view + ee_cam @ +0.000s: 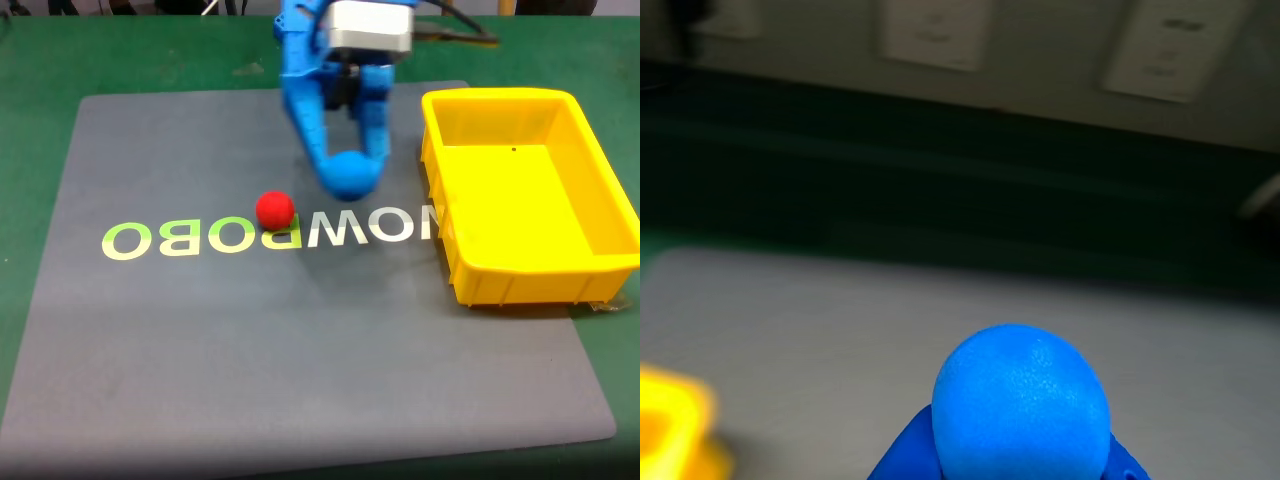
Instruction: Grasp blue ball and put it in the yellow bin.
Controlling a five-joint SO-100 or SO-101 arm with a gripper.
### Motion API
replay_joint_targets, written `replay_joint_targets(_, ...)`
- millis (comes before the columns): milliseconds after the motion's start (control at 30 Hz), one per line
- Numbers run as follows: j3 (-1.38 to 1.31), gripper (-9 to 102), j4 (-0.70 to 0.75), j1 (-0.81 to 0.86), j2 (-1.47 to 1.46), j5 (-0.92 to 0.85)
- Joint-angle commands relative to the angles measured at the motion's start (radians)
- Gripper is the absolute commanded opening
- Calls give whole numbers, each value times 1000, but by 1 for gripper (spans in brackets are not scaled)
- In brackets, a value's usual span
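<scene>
The blue ball (351,173) is clamped between the tips of my blue gripper (349,172), lifted above the grey mat left of the yellow bin (455,205). In the wrist view the ball (1021,402) bulges up from the bottom edge, with the blue fingers (902,457) hugging its lower sides. A corner of the yellow bin (672,432) shows at the lower left of that view. The bin is a large yellow tray with nothing inside it.
A red ball (275,210) rests on the grey mat (200,340), left of and below the gripper, on the printed lettering (200,238). Green table cloth (40,80) surrounds the mat. A dark wall with pale panels (935,30) lies beyond the mat.
</scene>
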Motion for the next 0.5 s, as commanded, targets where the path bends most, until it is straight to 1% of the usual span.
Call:
replay_joint_targets(0,44,0,2,-91,130,-5)
replay_joint_targets(267,114,0,8,-267,190,-18)
replay_joint_targets(467,114,0,34,-354,193,-34)
